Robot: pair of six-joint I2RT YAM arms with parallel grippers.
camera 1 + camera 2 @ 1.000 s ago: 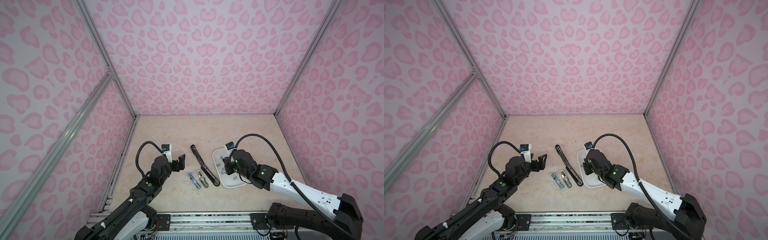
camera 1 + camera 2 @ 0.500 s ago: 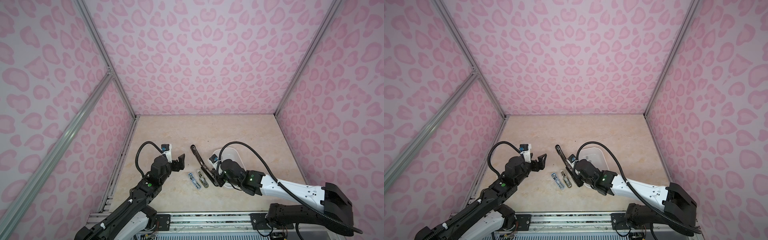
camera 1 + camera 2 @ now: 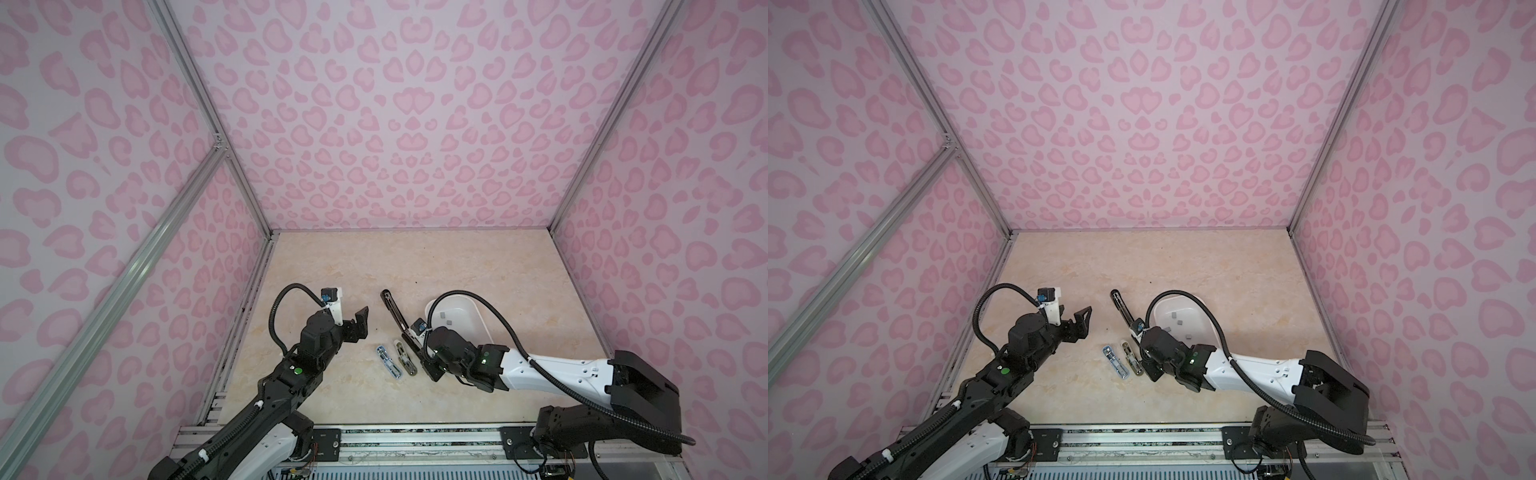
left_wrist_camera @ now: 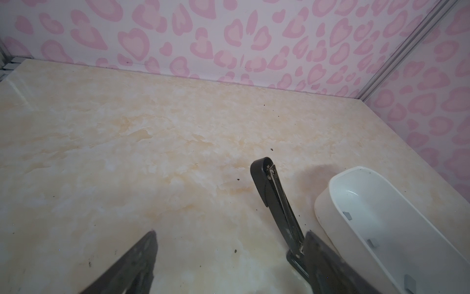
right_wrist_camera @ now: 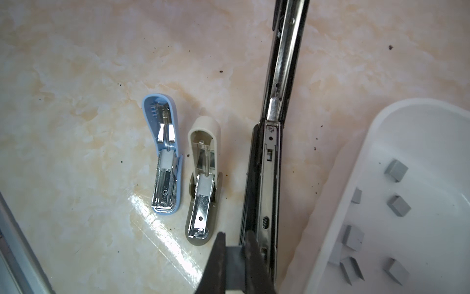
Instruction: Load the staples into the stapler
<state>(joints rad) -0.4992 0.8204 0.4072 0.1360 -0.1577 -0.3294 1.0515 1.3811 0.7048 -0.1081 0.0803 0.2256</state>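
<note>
My right gripper (image 5: 236, 238) is shut on one small grey block of staples (image 5: 235, 264), low over the near end of the black stapler (image 5: 272, 165), which lies opened out flat with its metal channel up. In both top views the right gripper (image 3: 430, 370) (image 3: 1148, 370) sits just right of the beige stapler (image 3: 405, 358). More staples (image 5: 396, 170) lie loose in the white tray (image 5: 343, 203). My left gripper (image 4: 230, 234) hangs open and empty above the table, left of the black stapler (image 4: 273, 196).
A small blue stapler (image 5: 165, 157) and a small beige stapler (image 5: 203, 178) lie opened side by side left of the black one. The white tray (image 3: 478, 320) stands to its right. Pink patterned walls close in the table on three sides.
The right gripper has left the tray and swung left to the near end of the black stapler, carrying the grey block. The left arm has stayed still.
</note>
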